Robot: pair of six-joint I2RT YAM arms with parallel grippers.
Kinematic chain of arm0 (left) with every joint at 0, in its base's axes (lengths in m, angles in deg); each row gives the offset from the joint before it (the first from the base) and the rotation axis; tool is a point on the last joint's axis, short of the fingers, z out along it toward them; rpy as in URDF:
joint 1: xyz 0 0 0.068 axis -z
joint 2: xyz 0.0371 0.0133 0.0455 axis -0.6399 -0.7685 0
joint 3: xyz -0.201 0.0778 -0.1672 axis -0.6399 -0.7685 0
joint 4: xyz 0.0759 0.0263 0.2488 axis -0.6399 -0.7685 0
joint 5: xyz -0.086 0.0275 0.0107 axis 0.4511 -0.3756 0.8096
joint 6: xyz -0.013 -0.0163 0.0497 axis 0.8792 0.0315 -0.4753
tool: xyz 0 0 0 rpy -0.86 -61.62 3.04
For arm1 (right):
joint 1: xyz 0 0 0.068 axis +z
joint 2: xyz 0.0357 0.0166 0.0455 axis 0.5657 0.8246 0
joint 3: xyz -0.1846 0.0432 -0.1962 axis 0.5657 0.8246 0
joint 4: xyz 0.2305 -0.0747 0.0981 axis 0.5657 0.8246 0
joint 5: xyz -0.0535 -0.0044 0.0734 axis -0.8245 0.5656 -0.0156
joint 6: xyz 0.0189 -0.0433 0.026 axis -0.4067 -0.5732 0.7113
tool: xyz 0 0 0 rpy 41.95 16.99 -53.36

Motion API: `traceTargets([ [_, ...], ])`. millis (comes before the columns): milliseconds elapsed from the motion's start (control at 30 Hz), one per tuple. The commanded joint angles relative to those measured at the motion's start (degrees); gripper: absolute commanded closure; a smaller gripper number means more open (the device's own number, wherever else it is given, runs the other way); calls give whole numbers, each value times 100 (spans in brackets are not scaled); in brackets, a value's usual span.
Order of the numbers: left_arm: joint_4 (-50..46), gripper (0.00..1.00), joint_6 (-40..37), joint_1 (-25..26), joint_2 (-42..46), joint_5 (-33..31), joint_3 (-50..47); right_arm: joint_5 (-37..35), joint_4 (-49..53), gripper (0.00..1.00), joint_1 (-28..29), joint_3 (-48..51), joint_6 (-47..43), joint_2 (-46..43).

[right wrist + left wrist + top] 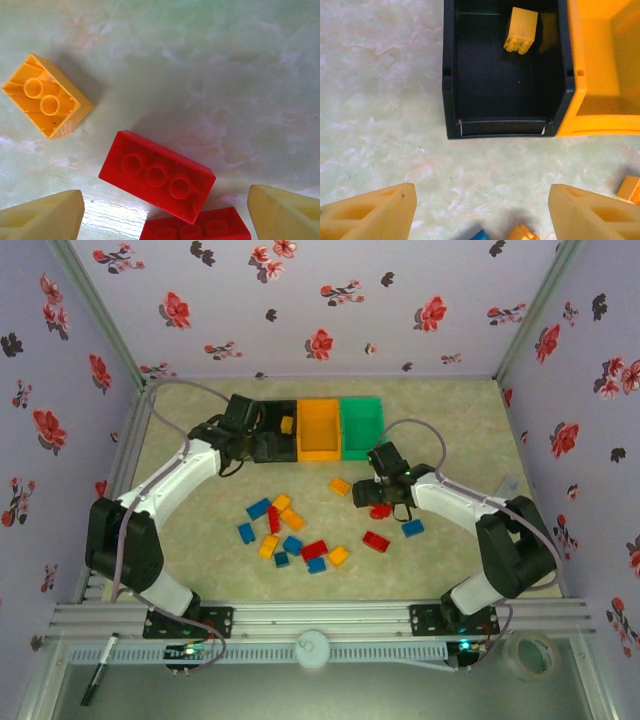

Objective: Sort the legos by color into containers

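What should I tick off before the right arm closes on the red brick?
1. Right gripper open: ok.
2. Red brick between its jaws: not yet.
3. Red brick clear of neighbours: not ok, a second red brick lies right beside it.
4. Left gripper open and empty: ok.
5. Yellow brick inside black bin: ok.
6. Bin meant for red: cannot tell.

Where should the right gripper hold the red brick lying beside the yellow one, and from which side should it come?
Come down and pinch the red brick across its short width, on the two long side walls. It lies flat and slanted, so the open right gripper probably needs a turn. Grip toward the end nearer the yellow brick: a second red brick crowds the other end.
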Motion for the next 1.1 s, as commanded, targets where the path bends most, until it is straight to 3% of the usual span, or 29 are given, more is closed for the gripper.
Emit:
traceTargets([
  [0,-27,29,66,45,221,-78,5,69,304,14,14,-266,-183,144],
  [267,-37,29,32,48,230,-99,83,-378,628,15,49,-463,-296,449],
  [533,-121,29,-47,66,415,-98,80,-247,703,17,49,-738,-540,826],
  [900,-208,29,-66,68,650,-289,-10,-593,695,22,-145,-1192,-283,1293],
  [1067,-230,29,-69,71,673,-318,-43,-103,470,23,-241,-1175,-340,1156],
])
